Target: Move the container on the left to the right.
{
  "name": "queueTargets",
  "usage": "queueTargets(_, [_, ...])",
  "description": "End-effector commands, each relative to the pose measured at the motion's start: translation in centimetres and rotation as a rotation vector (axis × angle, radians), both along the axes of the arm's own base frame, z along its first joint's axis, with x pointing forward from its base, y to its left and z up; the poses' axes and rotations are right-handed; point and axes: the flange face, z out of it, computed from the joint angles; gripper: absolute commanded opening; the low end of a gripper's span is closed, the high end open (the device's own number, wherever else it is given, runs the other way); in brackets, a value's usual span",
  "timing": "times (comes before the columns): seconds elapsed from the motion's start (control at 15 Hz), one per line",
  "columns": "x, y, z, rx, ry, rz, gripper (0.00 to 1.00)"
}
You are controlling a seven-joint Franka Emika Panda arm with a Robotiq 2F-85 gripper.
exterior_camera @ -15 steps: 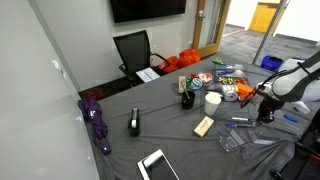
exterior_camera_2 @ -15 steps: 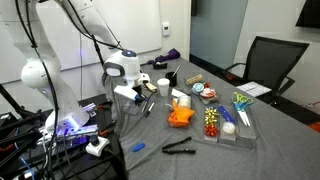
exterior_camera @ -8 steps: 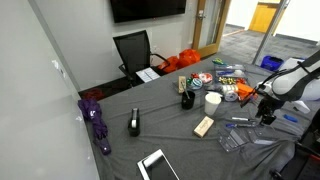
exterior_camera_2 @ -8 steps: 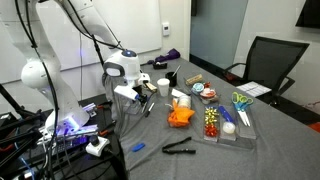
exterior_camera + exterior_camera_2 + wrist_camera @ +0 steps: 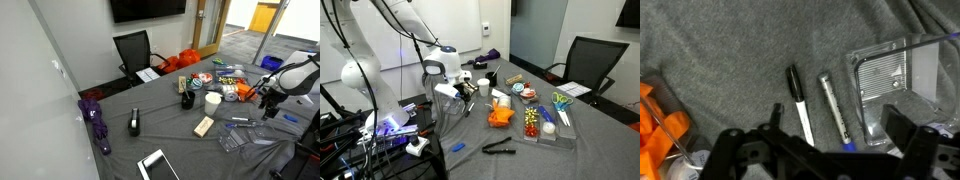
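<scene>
Gripper (image 5: pixel 825 152) above grey cloth (image 5: pixel 720 50), fingers wide apart, holding nothing; container (image 5: pixel 890 85) flat on cloth; silver pen (image 5: pixel 833 108) just left of container, black marker (image 5: pixel 798 100) further left

worktop (image 5: pixel 720 50) covered in grey matt cloth, slightly creased. container (image 5: pixel 885 80) clear glossy plastic, ribbed greyish inner square. marker (image 5: pixel 795 88) smooth black plastic. pen (image 5: pixel 834 108) silvery, shiny.

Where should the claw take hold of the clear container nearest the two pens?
Probably across two opposite side walls of the container, coming straight down from above. It lies flat on the cloth, low and square, so its top offers only a thin wall rim to pinch. The open claw should stay clear of the pens beside it.
</scene>
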Motion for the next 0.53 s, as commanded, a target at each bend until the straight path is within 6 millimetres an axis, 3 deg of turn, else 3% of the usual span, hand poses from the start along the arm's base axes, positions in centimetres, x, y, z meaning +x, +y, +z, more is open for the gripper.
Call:
queueTargets(0.0, [-0.6,-1.3,2.3,-0.019,0.007,-0.011,1.00])
queueTargets(0.47, [-1.0,-2.2,5.8,-0.018,0.015,-0.039,1.00])
